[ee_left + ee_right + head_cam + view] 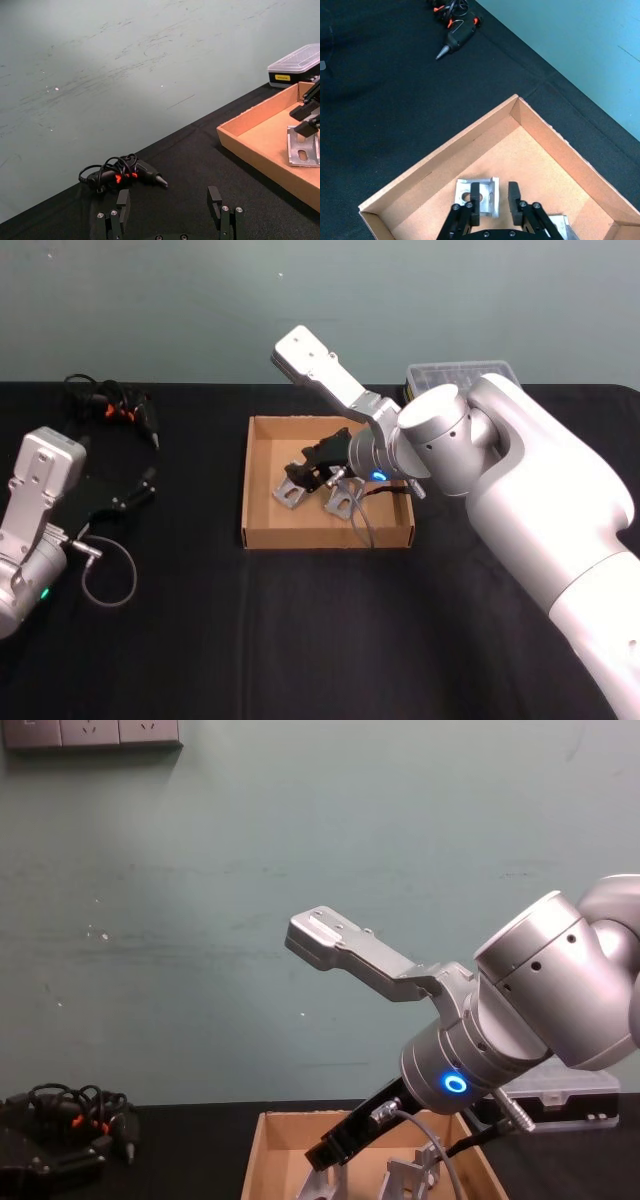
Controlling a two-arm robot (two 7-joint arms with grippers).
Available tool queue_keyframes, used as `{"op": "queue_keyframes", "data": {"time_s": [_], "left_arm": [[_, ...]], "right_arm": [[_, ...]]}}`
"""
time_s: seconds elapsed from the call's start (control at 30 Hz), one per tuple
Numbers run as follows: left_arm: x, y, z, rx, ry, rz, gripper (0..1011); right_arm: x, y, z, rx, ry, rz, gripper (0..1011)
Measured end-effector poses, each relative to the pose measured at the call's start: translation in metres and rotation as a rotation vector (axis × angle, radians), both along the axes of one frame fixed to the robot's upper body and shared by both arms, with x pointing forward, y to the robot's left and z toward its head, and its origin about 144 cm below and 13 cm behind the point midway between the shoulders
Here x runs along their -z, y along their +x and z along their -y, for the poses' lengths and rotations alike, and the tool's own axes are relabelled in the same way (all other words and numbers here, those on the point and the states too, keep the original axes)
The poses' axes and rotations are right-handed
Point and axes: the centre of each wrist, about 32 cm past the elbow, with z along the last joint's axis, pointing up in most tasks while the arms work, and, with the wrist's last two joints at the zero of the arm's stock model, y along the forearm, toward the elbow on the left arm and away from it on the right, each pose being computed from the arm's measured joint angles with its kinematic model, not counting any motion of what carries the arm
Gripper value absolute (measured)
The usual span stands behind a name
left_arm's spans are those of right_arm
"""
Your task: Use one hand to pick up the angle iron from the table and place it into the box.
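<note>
- Right pincer (312, 468) reaches down into the box (262, 480), its black fingers (475, 197) slightly parted, one on each side of the upright flange of an angle iron (487, 196)
- Whether the fingers are actually pressing on that flange is hard to tell from the right wrist view; a narrow gap shows between them, and the metal piece rests on the box floor
- That angle iron is a silver bracket with a hole in its flat leg, lying in the left half of the box as the head view has it (291, 490)
- A second angle iron (342, 500) lies just beside it to the right, also on the cardboard floor, partly under the right arm's wrist
- Box sits on the black table (300, 640) near its middle, open top upward, with low tan walls
- Left pincer (128, 495) rests low over the table at the robot's left, well apart from the box, with its fingers (215, 197) spread wide
- Behind the left pincer, near the far edge of the table, lies a black glue gun (120, 408) with orange details and a tangled cord
- A clear-lidded plastic case (462, 373) stands behind the box on the right, partly hidden by the right arm
</note>
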Motion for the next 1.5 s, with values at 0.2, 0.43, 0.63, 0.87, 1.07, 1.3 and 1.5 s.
{"op": "queue_keyframes", "data": {"time_s": [0.2,0.43,0.63,0.87,1.07,1.3,1.5], "left_arm": [[0.0,0.0,0.0,0.0,0.0,0.0,1011],[0.0,0.0,0.0,0.0,0.0,0.0,1011],[0.0,0.0,0.0,0.0,0.0,0.0,1011],[0.0,0.0,0.0,0.0,0.0,0.0,1011],[0.0,0.0,0.0,0.0,0.0,0.0,1011],[0.0,0.0,0.0,0.0,0.0,0.0,1011],[0.0,0.0,0.0,0.0,0.0,0.0,1011]], "right_arm": [[0.0,0.0,0.0,0.0,0.0,-0.001,520],[0.0,0.0,0.0,0.0,0.001,-0.001,736],[0.0,-0.001,0.0,0.0,0.001,0.001,902],[0.0,-0.015,0.009,0.01,0.031,0.068,1003],[-0.002,-0.033,0.019,0.016,0.066,0.132,1003],[-0.001,-0.063,0.031,0.027,0.108,0.244,1003],[0.009,-0.091,0.039,0.055,0.138,0.356,1003]]}}
